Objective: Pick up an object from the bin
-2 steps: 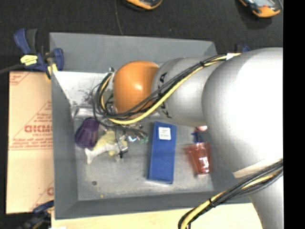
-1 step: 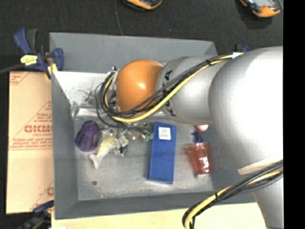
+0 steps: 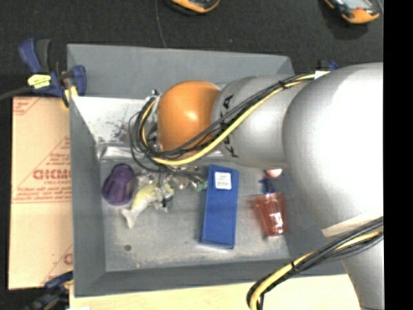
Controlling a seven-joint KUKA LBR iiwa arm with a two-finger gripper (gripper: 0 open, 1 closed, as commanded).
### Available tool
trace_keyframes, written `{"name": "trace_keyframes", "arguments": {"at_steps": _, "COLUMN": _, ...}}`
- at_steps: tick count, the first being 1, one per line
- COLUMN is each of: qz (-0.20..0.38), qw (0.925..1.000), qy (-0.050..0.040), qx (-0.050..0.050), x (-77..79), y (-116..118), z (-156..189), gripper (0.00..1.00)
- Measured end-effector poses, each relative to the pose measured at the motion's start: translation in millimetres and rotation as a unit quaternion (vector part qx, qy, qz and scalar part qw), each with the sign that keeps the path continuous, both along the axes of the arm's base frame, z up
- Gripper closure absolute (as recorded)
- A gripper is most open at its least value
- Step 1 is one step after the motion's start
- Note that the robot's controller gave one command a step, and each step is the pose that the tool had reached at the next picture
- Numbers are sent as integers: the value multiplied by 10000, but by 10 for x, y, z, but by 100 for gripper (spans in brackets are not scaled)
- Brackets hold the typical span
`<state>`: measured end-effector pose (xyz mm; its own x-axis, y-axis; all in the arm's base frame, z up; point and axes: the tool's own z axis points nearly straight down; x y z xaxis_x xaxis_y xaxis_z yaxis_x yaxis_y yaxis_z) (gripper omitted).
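One camera looks down on the grey bin (image 3: 161,247) from high up. It leans a little to one side, so the bin's top wall looks wide. It is near enough that the bin takes up most of the view, with a black surface (image 3: 97,11) past it. The big silver arm (image 3: 322,134) comes in from the right, close under the camera, and hides part of the bin.

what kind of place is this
Probably a robotics lab picking station: a silver robot arm reaches into a grey metal bin of loose odds like a blue box and a purple object.
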<state>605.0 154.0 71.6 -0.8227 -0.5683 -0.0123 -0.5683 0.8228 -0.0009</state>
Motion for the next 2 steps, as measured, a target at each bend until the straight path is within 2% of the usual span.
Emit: {"name": "trace_keyframes", "arguments": {"at_steps": 2, "qz": -32, "qw": 10000, "qy": -22, "qx": 23, "x": 9, "y": 2, "z": 83, "gripper": 100}}
